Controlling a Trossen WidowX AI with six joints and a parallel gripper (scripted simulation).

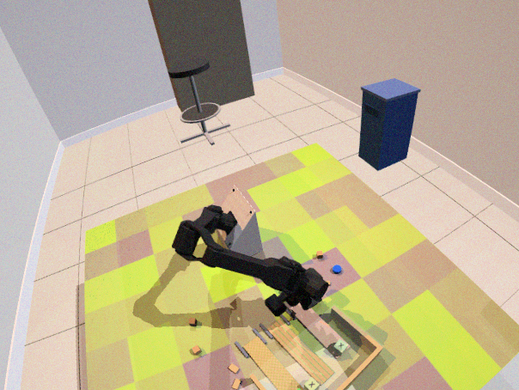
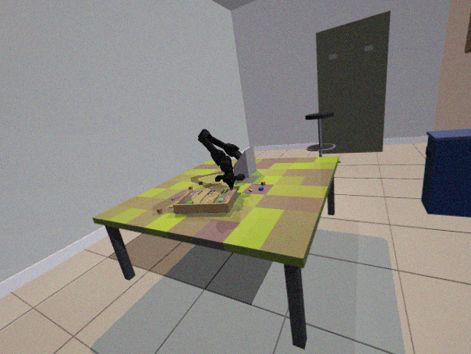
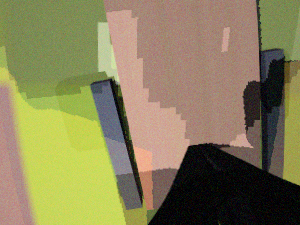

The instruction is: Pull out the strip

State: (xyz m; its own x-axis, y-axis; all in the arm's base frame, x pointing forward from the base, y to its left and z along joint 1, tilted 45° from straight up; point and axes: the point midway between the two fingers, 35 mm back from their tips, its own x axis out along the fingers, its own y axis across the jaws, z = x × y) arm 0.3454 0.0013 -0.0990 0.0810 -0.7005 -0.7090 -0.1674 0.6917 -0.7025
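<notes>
A pinkish strip [image 1: 315, 325] [image 3: 200, 74] lies along one side of the wooden tray [image 1: 373, 351] [image 2: 203, 208], its near end towards the arm. A pale green cube [image 1: 340, 345] marked with an X is at the strip's far end. Another X-marked pale cube [image 1: 311, 383] is near the far end of the striped strip [image 1: 301, 350]. A woven orange strip [image 1: 266, 358] lies beside that. My gripper [image 2: 231, 188] [image 3: 198, 153] is shut and empty, low over the pink strip's near end, between its two grey posts. The fingertips are hidden in the top view; whether they touch the strip, I cannot tell.
Grey posts [image 1: 241, 350] [image 3: 119, 144] stand beside the strips' near ends. Small orange blocks [image 1: 192, 321] [image 1: 196, 350] [image 1: 320, 254] and a blue disc [image 1: 337, 269] [image 2: 261, 189] lie on the table around the tray. A grey wedge [image 1: 249, 240] stands near the arm's base.
</notes>
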